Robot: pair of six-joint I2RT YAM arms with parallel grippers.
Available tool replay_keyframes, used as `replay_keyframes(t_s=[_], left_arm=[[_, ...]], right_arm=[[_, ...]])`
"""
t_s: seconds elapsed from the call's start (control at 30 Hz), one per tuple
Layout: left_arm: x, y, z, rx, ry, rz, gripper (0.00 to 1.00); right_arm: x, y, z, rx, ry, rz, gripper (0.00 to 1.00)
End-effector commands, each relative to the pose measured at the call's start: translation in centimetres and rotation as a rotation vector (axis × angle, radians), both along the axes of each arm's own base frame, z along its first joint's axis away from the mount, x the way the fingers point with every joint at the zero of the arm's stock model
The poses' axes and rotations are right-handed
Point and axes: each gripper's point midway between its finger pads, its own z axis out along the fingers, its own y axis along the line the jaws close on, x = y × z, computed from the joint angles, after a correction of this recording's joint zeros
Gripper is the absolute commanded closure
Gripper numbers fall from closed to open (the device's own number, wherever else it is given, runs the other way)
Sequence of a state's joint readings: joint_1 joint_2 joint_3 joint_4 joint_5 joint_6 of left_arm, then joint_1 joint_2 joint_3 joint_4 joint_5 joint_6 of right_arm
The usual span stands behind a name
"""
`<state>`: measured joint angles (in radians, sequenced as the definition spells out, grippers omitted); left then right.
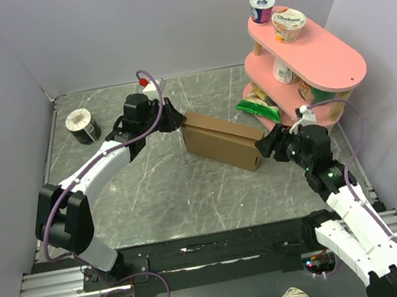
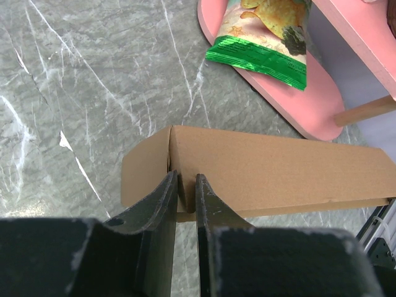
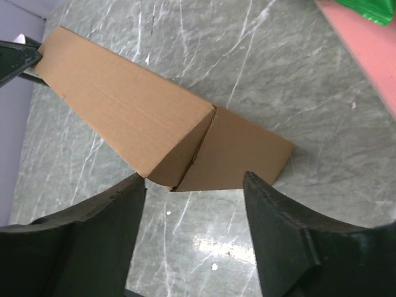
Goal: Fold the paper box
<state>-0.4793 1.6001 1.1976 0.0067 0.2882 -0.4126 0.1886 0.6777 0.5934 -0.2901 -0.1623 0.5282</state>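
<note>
The paper box [image 1: 220,141] is a plain brown cardboard mailer lying slantwise mid-table. My left gripper [image 1: 176,119] is at its far left end. In the left wrist view that gripper [image 2: 186,184] is shut on a thin cardboard edge at the corner of the box [image 2: 278,164]. My right gripper [image 1: 265,145] is at the box's near right end. In the right wrist view it [image 3: 193,185] stands open just short of the box [image 3: 124,102], touching nothing. The closed end of the box is ahead of its fingers.
A pink three-tier shelf [image 1: 337,68] stands at the right with yogurt cups [image 1: 289,24] on top and a green chip bag [image 1: 259,110] on its bottom tier. Another cup [image 1: 83,126] lies at the far left. Purple walls close in the grey marble table [image 1: 160,193].
</note>
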Motion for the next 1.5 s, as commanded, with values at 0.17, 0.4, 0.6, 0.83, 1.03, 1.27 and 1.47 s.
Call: replay_keyframes(t_s=[0.17,0.4,0.6,0.83,1.03,1.27,1.47], left_arm=[[-4.4,2.3,-10.0,0.227,0.307,-0.011,0.89],[-4.4,2.3,-10.1,0.227,0.307,-0.011,0.89],[-4.5,2.3,-9.8,0.222,0.303,-0.012,0.89],[-4.5,2.1,-9.7,0.213,0.303,-0.014,0.89],[-4.4,2.0,-9.6,0.215,0.300,-0.014,0.89],[-4.5,2.5,-9.9,0.239,0.303,-0.007,0.89],[-4.5,2.5,-9.9,0.244,0.301,-0.009,0.89]], right_arm=[[-0.6,1.3,2.2,0.043,-0.066,0.085,0.32],[-1.1,1.0,5.7,0.069,-0.134,0.063,0.31],[0.5,0.7,4.8,0.100,-0.107,0.032,0.34],[1.7,0.7,2.9,0.126,-0.079,0.020,0.46],[0.7,0.4,-0.3,0.126,-0.015,-0.002,0.62],[-0.2,-0.2,-4.0,0.107,0.065,-0.036,0.77],[-0.8,-1.2,-5.5,0.044,0.097,-0.063,0.80]])
